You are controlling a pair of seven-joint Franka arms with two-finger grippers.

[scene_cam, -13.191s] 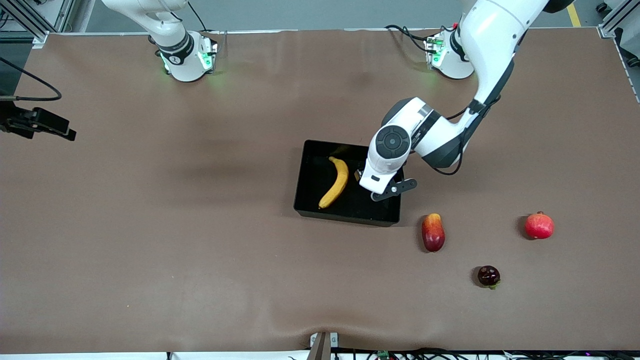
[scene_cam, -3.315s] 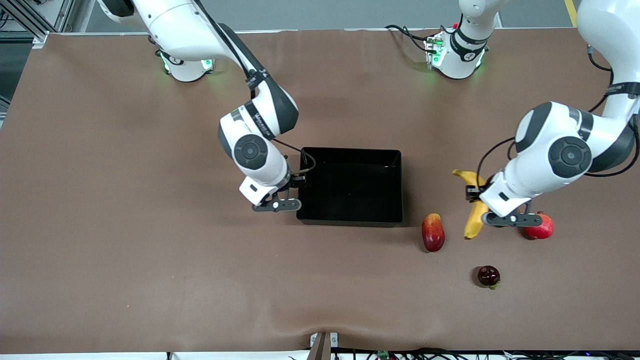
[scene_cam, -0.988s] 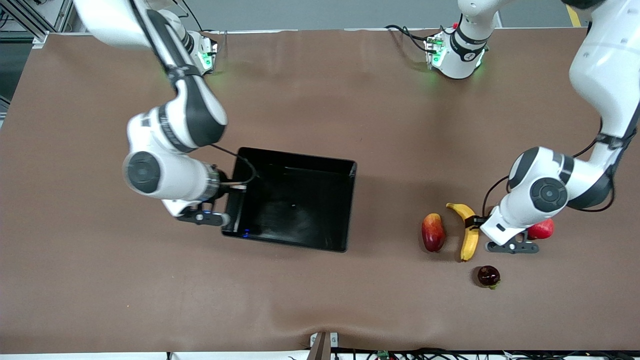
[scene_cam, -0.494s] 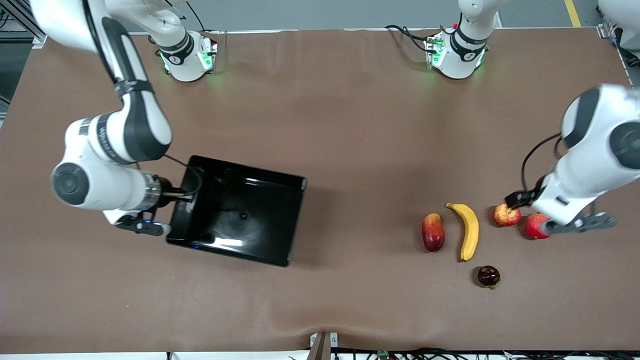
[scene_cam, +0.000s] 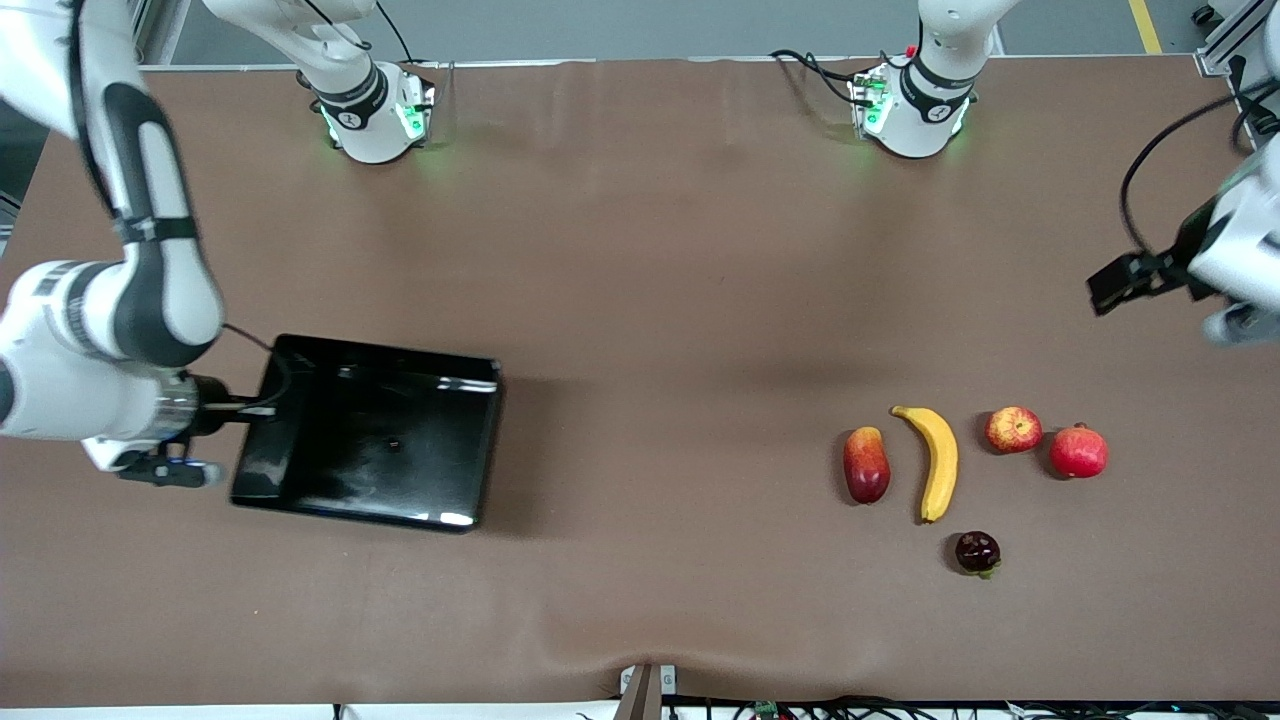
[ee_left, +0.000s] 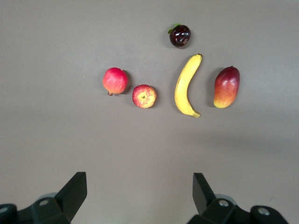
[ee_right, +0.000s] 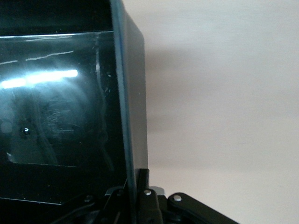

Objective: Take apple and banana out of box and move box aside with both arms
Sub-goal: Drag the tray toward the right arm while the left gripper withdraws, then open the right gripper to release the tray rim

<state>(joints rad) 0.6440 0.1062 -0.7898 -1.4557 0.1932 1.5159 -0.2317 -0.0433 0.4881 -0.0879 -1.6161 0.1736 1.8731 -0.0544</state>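
Observation:
The yellow banana and the red-and-yellow streaked apple lie side by side on the table toward the left arm's end. Both also show in the left wrist view, banana and apple. My left gripper is open and empty, high over bare table near that end, well apart from the fruits. The glossy black box is empty and sits toward the right arm's end. My right gripper is shut on the box's end wall, one finger on each side.
A red-yellow mango lies beside the banana, a solid red crowned fruit beside the apple, and a dark round fruit nearer the front camera. They also show in the left wrist view, the mango among them.
My right gripper has carried the box toward the right arm's end of the table. My left gripper let go of the apple, then the banana, and rose away from the fruits.

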